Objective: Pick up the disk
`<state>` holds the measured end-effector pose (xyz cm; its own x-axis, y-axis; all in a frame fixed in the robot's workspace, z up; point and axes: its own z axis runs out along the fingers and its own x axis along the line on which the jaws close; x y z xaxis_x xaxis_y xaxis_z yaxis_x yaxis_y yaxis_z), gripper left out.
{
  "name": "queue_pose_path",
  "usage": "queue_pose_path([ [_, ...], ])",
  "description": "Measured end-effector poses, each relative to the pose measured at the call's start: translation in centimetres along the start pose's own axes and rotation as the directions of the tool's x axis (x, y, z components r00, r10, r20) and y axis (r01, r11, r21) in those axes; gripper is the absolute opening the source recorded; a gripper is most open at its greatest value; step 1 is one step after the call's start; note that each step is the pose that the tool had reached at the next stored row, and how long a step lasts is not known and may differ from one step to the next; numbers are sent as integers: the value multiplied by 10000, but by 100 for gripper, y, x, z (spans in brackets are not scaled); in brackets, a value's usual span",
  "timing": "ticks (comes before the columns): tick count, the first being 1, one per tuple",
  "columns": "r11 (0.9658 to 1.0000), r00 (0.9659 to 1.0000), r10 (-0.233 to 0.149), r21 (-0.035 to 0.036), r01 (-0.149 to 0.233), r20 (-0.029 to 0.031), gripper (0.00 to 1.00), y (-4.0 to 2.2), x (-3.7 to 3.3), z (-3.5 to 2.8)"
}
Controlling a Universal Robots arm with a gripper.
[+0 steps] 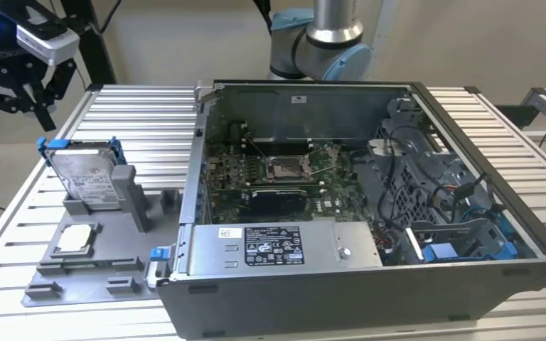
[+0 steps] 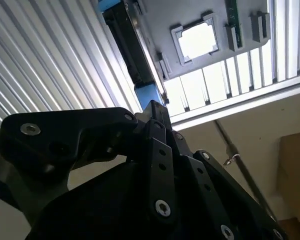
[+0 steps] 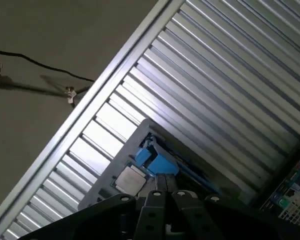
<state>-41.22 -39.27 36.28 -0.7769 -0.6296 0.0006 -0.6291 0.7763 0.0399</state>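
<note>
The disk (image 1: 88,174) stands on edge in a grey holder at the exterior view's left, silver-grey with a white label and a blue carrier bracket. My gripper (image 1: 36,106) hangs above it and further toward the exterior view's left, apart from it. In the second wrist view the black fingertips (image 2: 157,112) meet just in front of the disk's blue bracket (image 2: 149,95). The first wrist view shows the same, with the fingertips (image 3: 165,184) together below the bracket (image 3: 157,162). The gripper is shut with nothing in it.
An open computer case (image 1: 368,213) fills the middle of the slatted metal table (image 1: 131,114), with a grey power-supply box (image 1: 283,245) at its front. A small square processor chip (image 1: 74,238) lies on the grey fixture plate (image 1: 83,273). The arm's base (image 1: 325,42) stands behind the case.
</note>
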Motion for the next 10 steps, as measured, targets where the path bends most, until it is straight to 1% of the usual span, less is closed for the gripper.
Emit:
queue_pose_path([
  [3, 9986, 9986, -538, 0, 538, -21, 0, 0, 0, 0],
  [5, 9959, 9959, -901, -1, 901, -36, 0, 1, 0, 0],
  [8, 9893, 9893, -1458, -2, 1458, -58, 0, 0, 0, 0],
  [10, 9835, 9835, -1808, -4, 1808, -70, 0, 0, 0, 0],
])
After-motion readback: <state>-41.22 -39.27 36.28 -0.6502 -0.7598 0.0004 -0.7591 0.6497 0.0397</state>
